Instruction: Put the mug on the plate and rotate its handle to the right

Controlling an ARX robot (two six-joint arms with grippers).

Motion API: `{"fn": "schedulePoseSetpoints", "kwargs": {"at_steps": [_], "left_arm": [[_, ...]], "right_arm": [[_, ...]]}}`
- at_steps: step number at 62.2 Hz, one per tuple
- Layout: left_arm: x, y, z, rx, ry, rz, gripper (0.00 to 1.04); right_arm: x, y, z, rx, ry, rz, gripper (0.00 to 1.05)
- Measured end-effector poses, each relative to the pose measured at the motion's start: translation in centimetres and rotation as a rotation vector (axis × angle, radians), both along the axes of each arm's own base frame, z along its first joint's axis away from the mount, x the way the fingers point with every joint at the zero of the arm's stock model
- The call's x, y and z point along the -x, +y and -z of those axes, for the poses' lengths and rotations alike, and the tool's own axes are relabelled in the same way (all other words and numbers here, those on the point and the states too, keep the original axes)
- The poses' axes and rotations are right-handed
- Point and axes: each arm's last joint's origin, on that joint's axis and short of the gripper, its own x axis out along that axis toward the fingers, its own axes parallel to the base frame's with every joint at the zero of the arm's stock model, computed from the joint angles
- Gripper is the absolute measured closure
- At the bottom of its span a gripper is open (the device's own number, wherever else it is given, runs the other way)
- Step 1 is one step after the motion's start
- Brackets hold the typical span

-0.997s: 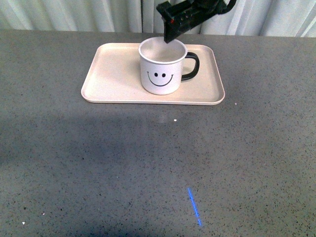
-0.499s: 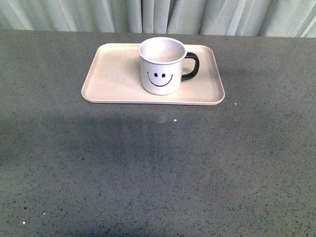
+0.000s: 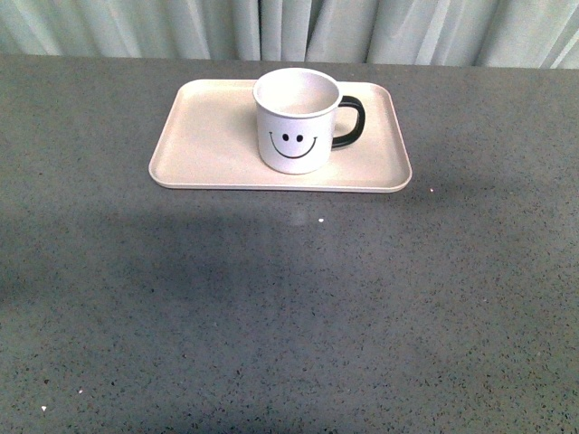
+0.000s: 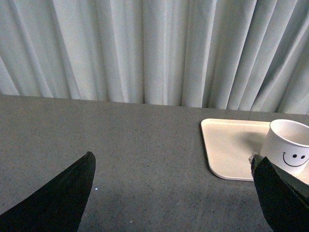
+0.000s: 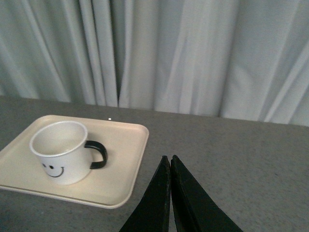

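Front view shows the white cylindrical mug [image 3: 297, 121] with a black smiley face standing upright on the flat beige rectangular plate [image 3: 208, 136], right of its middle, its glossy black loop handle [image 3: 351, 121] pointing to the robot's right. The plate lies on the dark grey speckled worktop [image 3: 289, 307] before pale pleated curtains [image 3: 289, 27]. The left end effector [image 4: 174, 193] gapes wide and empty. The right end effector [image 5: 170, 164] has its fingers pressed together, gripping nothing, well apart from the mug.
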Motion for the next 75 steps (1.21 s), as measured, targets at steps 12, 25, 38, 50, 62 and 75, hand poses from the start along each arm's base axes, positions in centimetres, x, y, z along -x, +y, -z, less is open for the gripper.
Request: {"fn": "schedulePoseSetpoints", "kwargs": {"at_steps": [12,25,38,50,62,75], "left_arm": [[0.0,0.0,0.0,0.0,0.0,0.0,0.09],[0.0,0.0,0.0,0.0,0.0,0.0,0.09],[0.0,0.0,0.0,0.0,0.0,0.0,0.09],[0.0,0.0,0.0,0.0,0.0,0.0,0.09],[0.0,0.0,0.0,0.0,0.0,0.0,0.09],[0.0,0.0,0.0,0.0,0.0,0.0,0.09]], "right_arm": [[1.9,0.0,0.8,0.0,-0.014,0.001,1.03],[3.9,0.0,1.3,0.0,0.003,0.0,1.03],[5.2,0.0,1.0,0.0,-0.003,0.0,1.03],[6.1,0.0,0.6,0.0,-0.016,0.0,1.03],[7.0,0.0,0.3,0.0,-0.025,0.0,1.03],[7.7,0.0,0.2,0.0,-0.029,0.0,1.03]]}}
